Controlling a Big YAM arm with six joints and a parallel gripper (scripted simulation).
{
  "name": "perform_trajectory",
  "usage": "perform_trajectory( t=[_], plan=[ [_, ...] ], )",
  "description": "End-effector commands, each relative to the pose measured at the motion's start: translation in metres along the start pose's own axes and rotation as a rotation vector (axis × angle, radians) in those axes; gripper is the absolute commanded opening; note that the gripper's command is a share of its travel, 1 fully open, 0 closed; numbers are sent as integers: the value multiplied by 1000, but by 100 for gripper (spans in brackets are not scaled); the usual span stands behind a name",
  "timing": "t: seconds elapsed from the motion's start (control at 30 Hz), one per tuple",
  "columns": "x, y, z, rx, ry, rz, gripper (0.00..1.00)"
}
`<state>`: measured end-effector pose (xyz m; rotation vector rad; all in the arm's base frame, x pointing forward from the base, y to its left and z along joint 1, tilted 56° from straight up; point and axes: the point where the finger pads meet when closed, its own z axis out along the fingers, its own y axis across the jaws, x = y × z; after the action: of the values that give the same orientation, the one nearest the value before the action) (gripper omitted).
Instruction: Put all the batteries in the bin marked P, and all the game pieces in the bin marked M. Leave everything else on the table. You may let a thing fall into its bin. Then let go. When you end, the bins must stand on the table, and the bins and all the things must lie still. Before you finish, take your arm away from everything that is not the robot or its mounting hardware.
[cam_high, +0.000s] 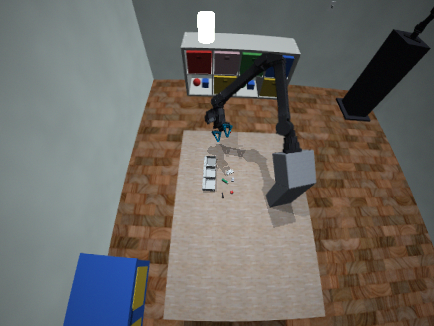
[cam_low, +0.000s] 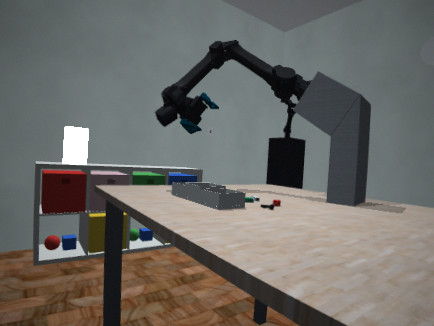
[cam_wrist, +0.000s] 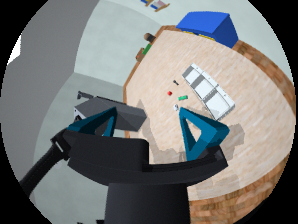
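My gripper (cam_high: 221, 132) (cam_low: 200, 116) (cam_wrist: 148, 110) is open and empty, raised high above the far end of the table (cam_high: 240, 260) (cam_low: 300, 250). Three grey bins (cam_high: 210, 173) (cam_low: 209, 194) (cam_wrist: 208, 90) stand in a row on the table; their marks are too small to read. Beside them lie small things: a green piece (cam_high: 225, 180) (cam_low: 249, 199) (cam_wrist: 182, 99), a red piece (cam_high: 231, 192) (cam_low: 277, 202) (cam_wrist: 169, 91), a black piece (cam_high: 222, 195) (cam_low: 266, 206), and small white pieces (cam_high: 231, 173). I cannot tell which are batteries or game pieces.
The arm's grey base (cam_high: 292, 177) (cam_low: 340, 145) stands on the table's right side. A shelf with coloured boxes (cam_high: 240, 65) (cam_low: 100, 210) stands beyond the table. A blue cabinet (cam_high: 105, 290) and a black pedestal with a jointed black arm on top stand on the floor.
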<state>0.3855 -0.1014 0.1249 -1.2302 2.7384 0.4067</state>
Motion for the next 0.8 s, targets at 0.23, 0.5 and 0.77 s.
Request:
perform_trajectory(
  t=[0.23, 0.5, 0.77],
  plan=[
    [-2, 1, -2, 4, -1, -5, 100],
    [-2, 1, -2, 4, -1, -5, 100],
    [0, 0, 0, 0, 0, 0, 8]
  ],
)
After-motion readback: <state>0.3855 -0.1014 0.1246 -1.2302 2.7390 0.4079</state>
